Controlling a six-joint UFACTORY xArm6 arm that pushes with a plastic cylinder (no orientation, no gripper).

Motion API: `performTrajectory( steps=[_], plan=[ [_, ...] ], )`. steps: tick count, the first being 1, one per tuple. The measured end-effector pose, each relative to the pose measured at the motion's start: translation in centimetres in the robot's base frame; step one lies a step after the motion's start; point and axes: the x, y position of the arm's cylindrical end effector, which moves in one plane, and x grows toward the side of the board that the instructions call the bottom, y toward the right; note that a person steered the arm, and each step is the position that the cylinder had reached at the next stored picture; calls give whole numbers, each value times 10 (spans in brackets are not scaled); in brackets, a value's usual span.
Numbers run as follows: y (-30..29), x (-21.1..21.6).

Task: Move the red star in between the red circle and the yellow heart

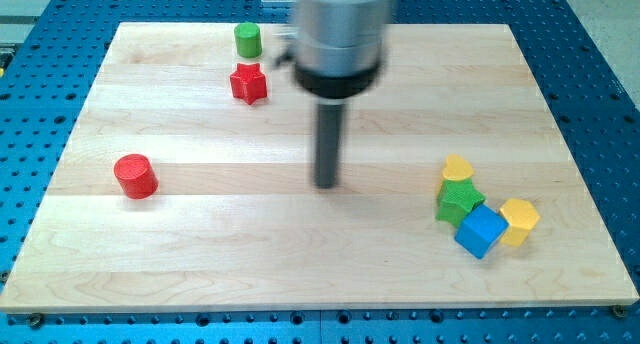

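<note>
The red star [248, 83] lies near the view's top, left of centre. The red circle [134, 176] stands at the view's left, about halfway down. The yellow heart [458, 168] lies at the view's right, touching the top of a cluster of blocks. My tip [326, 185] rests on the board near its middle, below and to the right of the red star, well apart from it, roughly between the red circle and the yellow heart.
A green cylinder [248, 38] stands just above the red star. Below the heart sit a green star [459, 201], a blue cube [481, 231] and a yellow hexagonal block [518, 220], packed together. The wooden board [200, 254] lies on a blue perforated table.
</note>
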Motion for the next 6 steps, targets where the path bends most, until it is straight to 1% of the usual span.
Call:
performTrajectory(
  steps=[1, 2, 3, 4, 5, 6],
  plan=[
    [-86, -49],
    [-103, -87],
    [-101, -157],
    [-36, -159],
    [85, -94],
    [141, -39]
  ],
)
